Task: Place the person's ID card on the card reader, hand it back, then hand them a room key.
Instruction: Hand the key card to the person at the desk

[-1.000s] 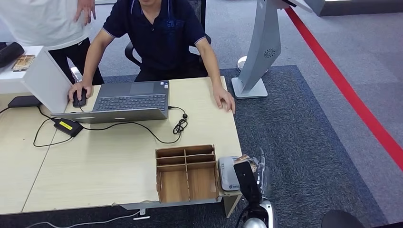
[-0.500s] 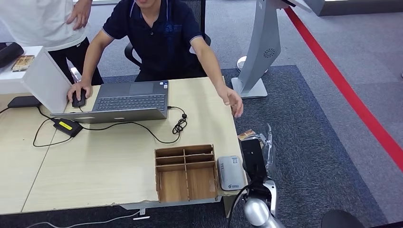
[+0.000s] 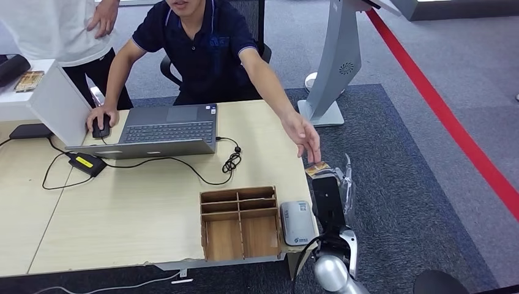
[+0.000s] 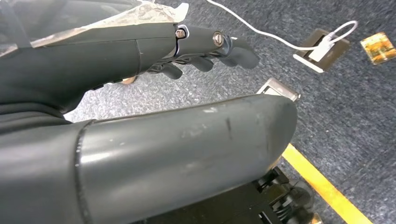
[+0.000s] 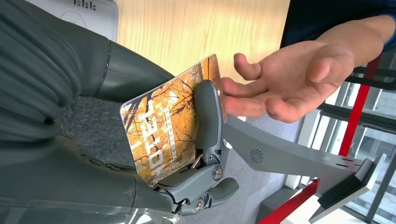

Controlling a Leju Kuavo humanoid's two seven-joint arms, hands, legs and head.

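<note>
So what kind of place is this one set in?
Probably a mock hotel front desk in an office or lab. A person's hand reaches for a card printed HOTEL, which the right hand holds; a card reader and laptop sit on the desk.

The card point(image 5: 170, 130) — partly hidden by the right hand's fingers point(image 5: 207, 116).

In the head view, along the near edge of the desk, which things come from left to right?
Wooden organizer → card reader → right hand, which holds the card.
</note>
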